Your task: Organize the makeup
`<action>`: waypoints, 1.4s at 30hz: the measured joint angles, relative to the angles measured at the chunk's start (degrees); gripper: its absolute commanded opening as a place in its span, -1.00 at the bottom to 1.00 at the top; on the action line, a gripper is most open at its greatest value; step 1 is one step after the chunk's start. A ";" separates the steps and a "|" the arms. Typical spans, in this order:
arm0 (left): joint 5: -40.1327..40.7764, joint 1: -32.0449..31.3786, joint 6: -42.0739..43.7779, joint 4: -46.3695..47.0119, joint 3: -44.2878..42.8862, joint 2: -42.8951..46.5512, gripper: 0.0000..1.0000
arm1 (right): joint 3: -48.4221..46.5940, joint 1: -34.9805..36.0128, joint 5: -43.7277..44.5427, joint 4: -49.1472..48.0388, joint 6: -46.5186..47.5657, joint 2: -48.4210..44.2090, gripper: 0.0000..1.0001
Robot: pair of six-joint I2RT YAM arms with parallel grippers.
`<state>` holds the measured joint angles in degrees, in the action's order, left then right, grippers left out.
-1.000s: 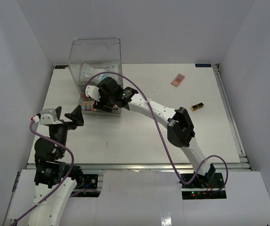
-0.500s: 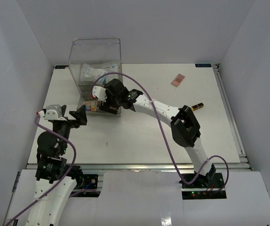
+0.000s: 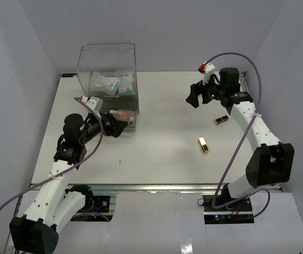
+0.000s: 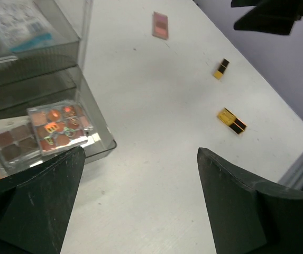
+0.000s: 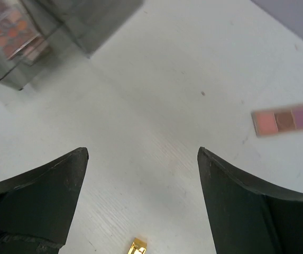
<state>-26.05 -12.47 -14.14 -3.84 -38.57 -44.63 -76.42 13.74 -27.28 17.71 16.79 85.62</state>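
Observation:
Several pink-brown eyeshadow palettes point(image 3: 122, 115) lie in the low front tray of the clear box point(image 3: 107, 58), also in the left wrist view point(image 4: 58, 127). Blue-white packets point(image 3: 110, 82) sit higher in the box. One palette point(image 5: 284, 119) lies alone on the table, far off in the left wrist view point(image 4: 161, 25). A gold tube point(image 3: 203, 145) and a black-gold tube point(image 3: 221, 120) lie at mid right. My left gripper point(image 3: 112, 127) point(image 4: 140, 153) is open and empty by the tray's front. My right gripper point(image 3: 195, 96) point(image 5: 142, 152) is open and empty above the lone palette's area. No silver case shows.
The clear box stands at the table's back left, and its tray corner point(image 4: 101, 153) juts toward my left fingers. The table's right rail point(image 3: 257, 121) runs beside the tubes. A gold tube's tip point(image 5: 137, 246) shows at the bottom of the right wrist view.
My right arm has swung from the box's front tray to the back right of the table. My left gripper has moved up to the tray. The gold tube now shows.

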 measured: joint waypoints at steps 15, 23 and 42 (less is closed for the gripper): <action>0.93 -2.89 0.84 -2.86 -0.65 1.23 0.96 | -32.75 -6.56 30.50 4.02 -30.46 39.20 0.80; 4.31 -2.89 1.66 -4.87 -0.50 2.17 0.96 | -47.61 -5.39 39.68 4.18 -34.82 53.93 0.80; 5.78 -2.49 1.87 -5.64 -0.48 3.92 0.96 | -48.57 -4.51 44.74 3.17 -37.87 59.33 0.64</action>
<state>-20.27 -14.96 -12.27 -9.47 -39.05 -40.71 -124.99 9.23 17.45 20.88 -21.08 144.94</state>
